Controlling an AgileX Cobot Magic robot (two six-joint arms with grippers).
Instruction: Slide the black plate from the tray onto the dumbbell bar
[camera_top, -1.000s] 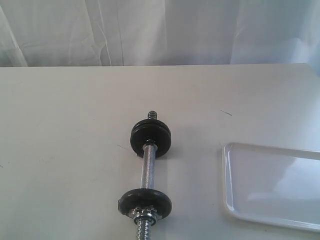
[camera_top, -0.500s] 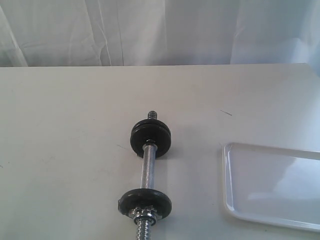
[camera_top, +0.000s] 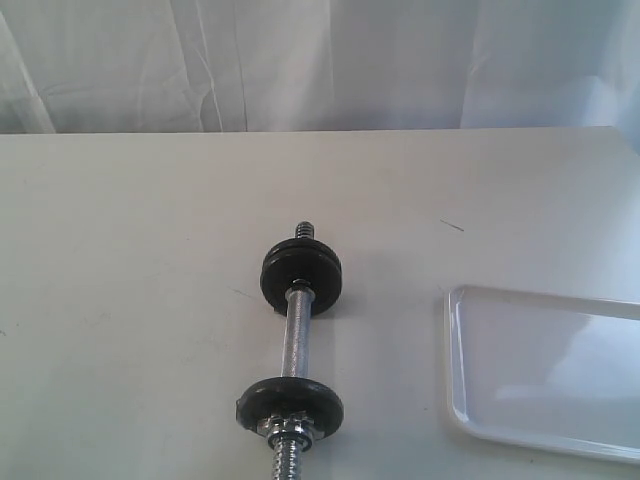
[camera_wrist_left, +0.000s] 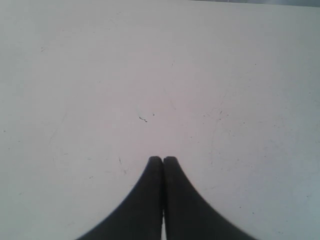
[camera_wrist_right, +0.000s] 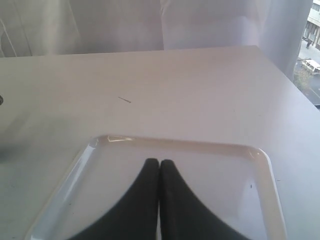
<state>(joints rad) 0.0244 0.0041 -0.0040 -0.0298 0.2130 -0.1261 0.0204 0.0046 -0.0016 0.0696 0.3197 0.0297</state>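
The dumbbell bar (camera_top: 296, 340) lies on the white table, pointing away from the camera. A thick black plate (camera_top: 301, 270) sits near its far end. Another black plate (camera_top: 289, 402) sits near its near end, with a chrome nut in front of it. The white tray (camera_top: 452, 360) lies to the right, and its visible part holds nothing. My right gripper (camera_wrist_right: 159, 161) is shut and empty above the tray (camera_wrist_right: 175, 143). My left gripper (camera_wrist_left: 163, 159) is shut and empty over bare table. Neither gripper shows in the exterior view.
A white curtain (camera_top: 320, 60) hangs behind the table's far edge. In the right wrist view the table's side edge (camera_wrist_right: 290, 80) runs close beside the tray, with a window beyond it. A small dark mark (camera_top: 452, 225) lies on the table behind the tray.
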